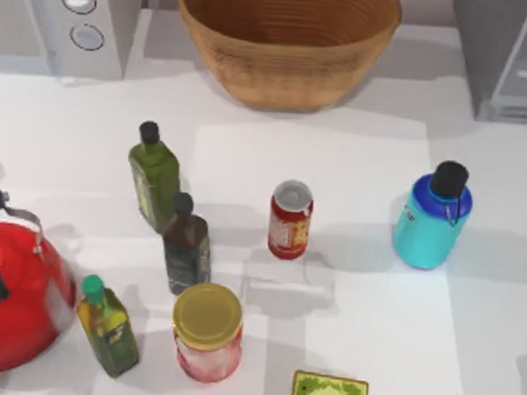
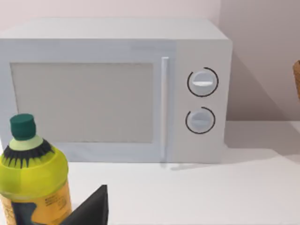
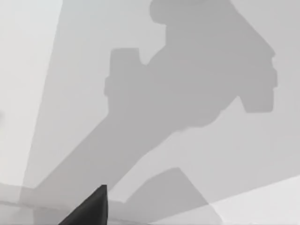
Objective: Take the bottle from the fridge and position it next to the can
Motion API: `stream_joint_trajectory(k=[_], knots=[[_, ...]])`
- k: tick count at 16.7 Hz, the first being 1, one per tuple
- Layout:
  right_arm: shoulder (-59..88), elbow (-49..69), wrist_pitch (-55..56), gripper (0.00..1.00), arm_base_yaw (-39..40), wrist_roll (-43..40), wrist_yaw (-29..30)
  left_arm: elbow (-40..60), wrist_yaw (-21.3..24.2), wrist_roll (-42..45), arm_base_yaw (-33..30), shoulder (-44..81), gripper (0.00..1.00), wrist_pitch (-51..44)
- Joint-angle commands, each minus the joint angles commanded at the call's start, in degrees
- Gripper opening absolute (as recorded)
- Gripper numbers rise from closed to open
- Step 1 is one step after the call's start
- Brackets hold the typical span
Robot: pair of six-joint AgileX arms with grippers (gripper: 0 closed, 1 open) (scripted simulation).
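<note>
The bottle, cyan with a blue shoulder and black cap, stands upright on the white table at the right. The red can with its silver top stands near the middle, to the bottle's left, with a clear gap between them. A corner of the grey fridge with its pale glass door shows at the back right. A dark edge of my left gripper sits low in the left wrist view, facing the microwave. A dark edge of my right gripper hangs over bare white surface crossed by an arm's shadow.
A wicker basket stands at the back centre and a white microwave at the back left. Left of the can are a green oil bottle, a dark bottle, a small yellow-green bottle, a yellow-lidded jar and a red kettle.
</note>
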Motion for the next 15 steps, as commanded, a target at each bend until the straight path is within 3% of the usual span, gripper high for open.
stream_joint_trajectory(k=[8, 12, 15], knots=[[50.76, 14.01, 1.74, 1.00, -42.89, -49.71, -21.12, 0.00, 0.00, 0.00, 0.00, 0.00, 1.00, 0.00], [65.95, 17.94, 4.66, 1.00, -56.92, -64.65, -28.35, 0.00, 0.00, 0.00, 0.00, 0.00, 1.00, 0.00], [71.11, 19.29, 6.09, 1.00, -61.66, -69.66, -31.18, 0.00, 0.00, 0.00, 0.00, 0.00, 1.00, 0.00]])
